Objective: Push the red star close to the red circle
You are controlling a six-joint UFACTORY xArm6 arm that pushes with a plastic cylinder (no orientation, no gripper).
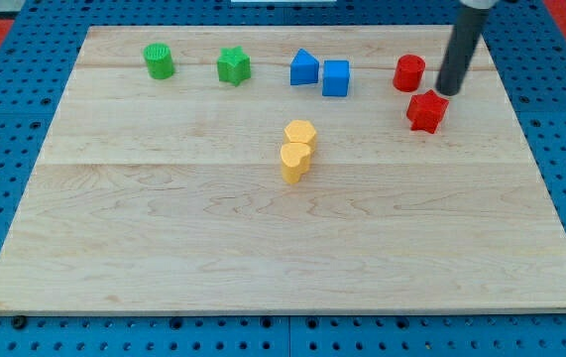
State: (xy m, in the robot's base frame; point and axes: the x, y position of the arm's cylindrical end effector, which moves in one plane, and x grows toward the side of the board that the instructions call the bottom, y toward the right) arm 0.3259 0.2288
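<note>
The red star (426, 110) lies near the board's top right. The red circle (408, 72) stands just above and a little left of it, a small gap apart. My tip (448, 93) is at the star's upper right edge, to the right of the circle. The rod rises from it to the view's top.
A green circle (160, 61) and a green star (233, 66) stand along the top left. A blue triangle-topped block (304, 68) and a blue cube (336, 77) stand side by side at top middle. Two yellow blocks (298, 149) touch near the centre of the wooden board (164, 248).
</note>
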